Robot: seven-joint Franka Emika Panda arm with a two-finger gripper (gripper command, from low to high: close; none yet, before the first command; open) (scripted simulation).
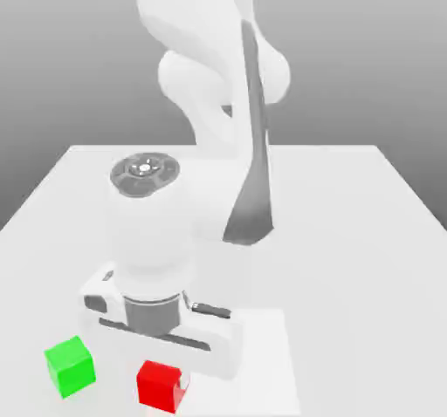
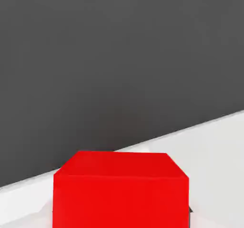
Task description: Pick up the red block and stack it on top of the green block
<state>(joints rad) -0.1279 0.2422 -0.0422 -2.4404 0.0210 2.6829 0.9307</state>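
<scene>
Red block [image 1: 159,386] found clamped between the fingers [image 1: 184,380], beside the green block [image 1: 71,367], on its side toward the exterior view's right. Step in hand, as judged: grasp made. Next move requires raising it clear, then centring above the green block.

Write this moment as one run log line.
red block: at gripper | green block: separate, unstacked | stacking: not done

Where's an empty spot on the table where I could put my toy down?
Try the table in the exterior view: there's a wide bare part on the right, between the pale patch and the table's right edge. Another bare part lies at the left, behind the green block. It's crowded around the red block, with the robot's tool right there.
</scene>
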